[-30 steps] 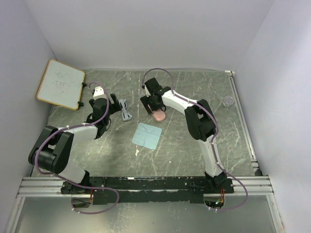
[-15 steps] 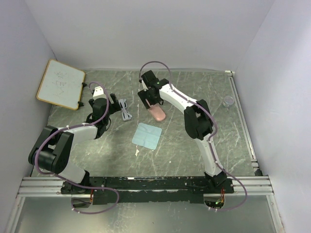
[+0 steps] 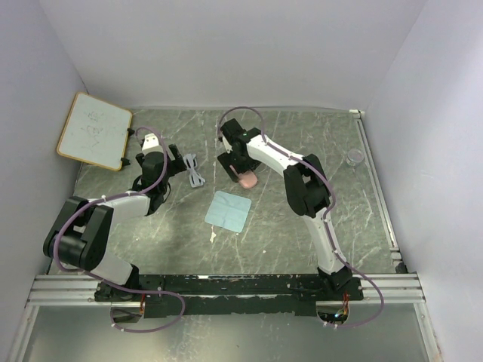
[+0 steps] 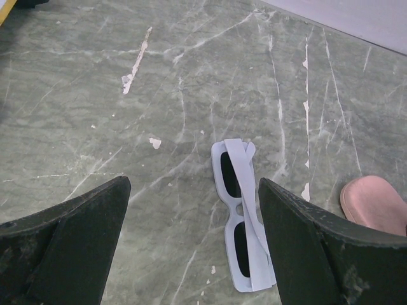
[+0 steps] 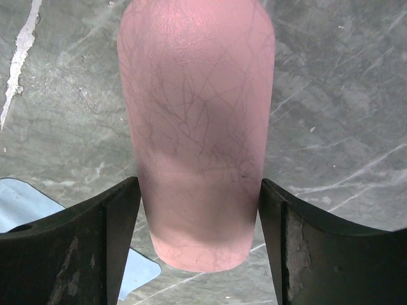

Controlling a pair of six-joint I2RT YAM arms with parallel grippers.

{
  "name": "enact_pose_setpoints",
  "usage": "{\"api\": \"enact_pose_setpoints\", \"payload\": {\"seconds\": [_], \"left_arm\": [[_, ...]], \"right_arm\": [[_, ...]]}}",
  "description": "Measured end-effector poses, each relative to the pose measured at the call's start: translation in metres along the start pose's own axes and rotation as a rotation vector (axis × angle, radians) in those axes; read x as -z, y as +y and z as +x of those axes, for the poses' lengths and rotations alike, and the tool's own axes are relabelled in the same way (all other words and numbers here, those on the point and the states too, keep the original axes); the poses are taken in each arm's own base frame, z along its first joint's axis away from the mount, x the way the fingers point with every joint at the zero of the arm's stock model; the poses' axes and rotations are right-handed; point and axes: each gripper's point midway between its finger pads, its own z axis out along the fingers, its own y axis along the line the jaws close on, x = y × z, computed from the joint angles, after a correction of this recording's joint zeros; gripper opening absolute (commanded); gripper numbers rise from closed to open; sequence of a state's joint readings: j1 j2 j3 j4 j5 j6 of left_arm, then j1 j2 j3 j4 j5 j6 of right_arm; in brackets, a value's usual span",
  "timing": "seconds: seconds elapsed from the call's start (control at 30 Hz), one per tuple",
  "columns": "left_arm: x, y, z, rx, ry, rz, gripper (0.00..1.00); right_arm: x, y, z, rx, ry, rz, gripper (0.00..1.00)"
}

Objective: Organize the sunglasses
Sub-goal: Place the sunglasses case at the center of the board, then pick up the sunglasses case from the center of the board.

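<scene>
Dropping back over the pink case (image 5: 197, 127), R gripper (image 5: 198, 210) jaws spread astride it, grasp imminent; L gripper (image 4: 194, 216) spread w/ sunglasses (image 4: 241, 216) just ahead.

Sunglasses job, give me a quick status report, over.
Left gripper open, empty, hovering short of the sunglasses. Sunglasses folded, flat on the table. Right gripper straddles the pink case; grip unclear. Nothing blocks the sunglasses.

The right end effector (image 3: 243, 172), which half a second ago sits farther back over the desk (image 3: 332, 143), is down again at the pink case (image 3: 248, 179). Its fingers (image 5: 95, 248) now flank the case's near end, though whether they press it is unclear.
</scene>
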State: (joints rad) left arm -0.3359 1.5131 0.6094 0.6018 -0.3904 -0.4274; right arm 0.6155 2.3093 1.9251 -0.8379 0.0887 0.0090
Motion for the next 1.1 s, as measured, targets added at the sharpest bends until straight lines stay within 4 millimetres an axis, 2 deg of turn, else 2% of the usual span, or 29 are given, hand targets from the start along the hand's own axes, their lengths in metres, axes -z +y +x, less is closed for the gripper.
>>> {"api": "enact_pose_setpoints", "payload": {"seconds": [0.77, 1.1], "left_arm": [[0.0002, 0.0021, -0.0022, 0.004, -0.004, -0.002, 0.94], [0.0002, 0.0025, -0.002, 0.005, -0.004, -0.003, 0.94]], "right_arm": [[-0.005, 0.0017, -0.0014, 0.01, 0.008, -0.01, 0.69], [-0.0067, 0.0023, -0.0017, 0.011, 0.011, -0.012, 0.61]]}}
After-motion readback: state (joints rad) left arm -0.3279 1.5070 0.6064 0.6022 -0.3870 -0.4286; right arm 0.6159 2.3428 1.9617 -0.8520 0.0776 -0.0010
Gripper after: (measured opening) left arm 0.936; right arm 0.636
